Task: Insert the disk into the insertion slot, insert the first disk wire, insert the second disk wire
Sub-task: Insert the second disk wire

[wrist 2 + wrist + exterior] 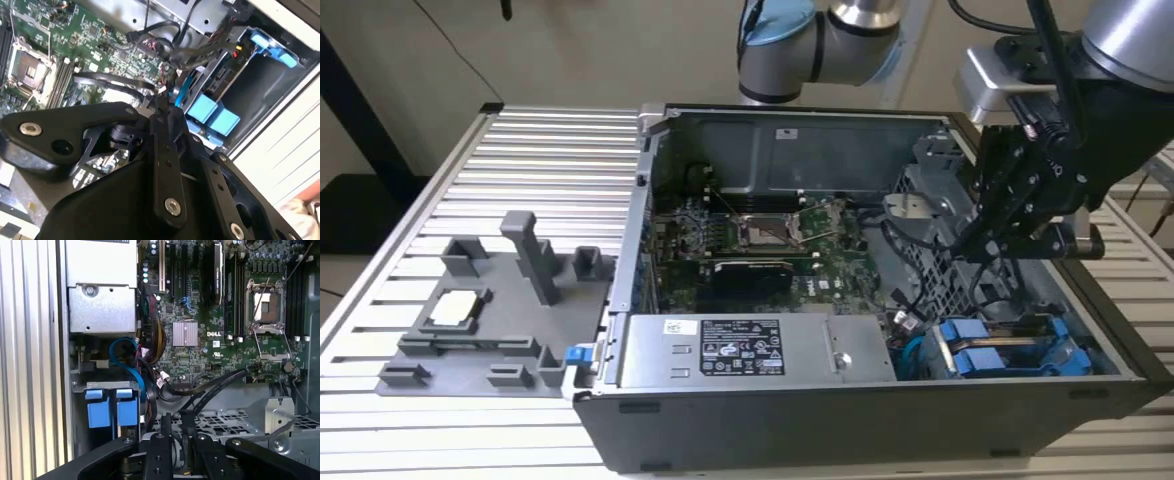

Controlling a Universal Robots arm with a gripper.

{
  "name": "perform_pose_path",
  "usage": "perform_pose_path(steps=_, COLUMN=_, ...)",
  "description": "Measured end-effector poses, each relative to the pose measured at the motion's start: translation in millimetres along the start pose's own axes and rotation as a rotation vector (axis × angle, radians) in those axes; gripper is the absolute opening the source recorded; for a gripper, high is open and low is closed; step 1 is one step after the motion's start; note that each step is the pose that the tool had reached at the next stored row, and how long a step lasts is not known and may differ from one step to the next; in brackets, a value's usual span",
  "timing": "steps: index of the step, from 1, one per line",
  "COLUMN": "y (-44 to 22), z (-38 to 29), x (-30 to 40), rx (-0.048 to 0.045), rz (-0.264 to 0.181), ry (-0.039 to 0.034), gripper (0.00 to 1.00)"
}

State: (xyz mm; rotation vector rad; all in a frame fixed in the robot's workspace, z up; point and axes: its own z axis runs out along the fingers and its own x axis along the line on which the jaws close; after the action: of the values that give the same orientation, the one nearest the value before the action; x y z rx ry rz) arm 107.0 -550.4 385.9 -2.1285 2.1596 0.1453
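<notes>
Tool: hangs inside the open computer case, above the perforated drive cage; fingers nearly together, apparently nothing between them, though that is hard to judge.
Disk: seated in the insertion slot, blue carrier tabs showing, below and just beside the tool.
Surface: ribbed metal, carrying the case.

You have a ribbed aluminium table underneath, a beige wall at twelve o'clock, and even light.
</notes>
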Motion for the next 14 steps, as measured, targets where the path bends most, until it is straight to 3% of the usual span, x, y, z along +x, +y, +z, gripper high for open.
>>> perform_pose_path(steps=3, y=6.4, z=0.0, x=0.1, rx=0.02, rz=-0.004, ry=-0.0003, gripper=0.26)
perform_pose_path(steps=5, y=11.9, z=0.0, x=0.2, rx=0.0386, rz=-0.007, ry=0.0005, gripper=0.26)
perform_pose_path(steps=6, y=14.8, z=0.2, x=0.3, rx=0.0492, rz=-0.008, ry=0.0011, gripper=0.32)
perform_pose_path(steps=10, y=25.3, z=2.4, x=0.4, rx=0.0858, rz=-0.014, ry=0.0053, gripper=0.32)
perform_pose_path(steps=14, y=29.5, z=7.9, x=-6.4, rx=0.0935, rz=-0.027, ry=0.0162, gripper=0.32)
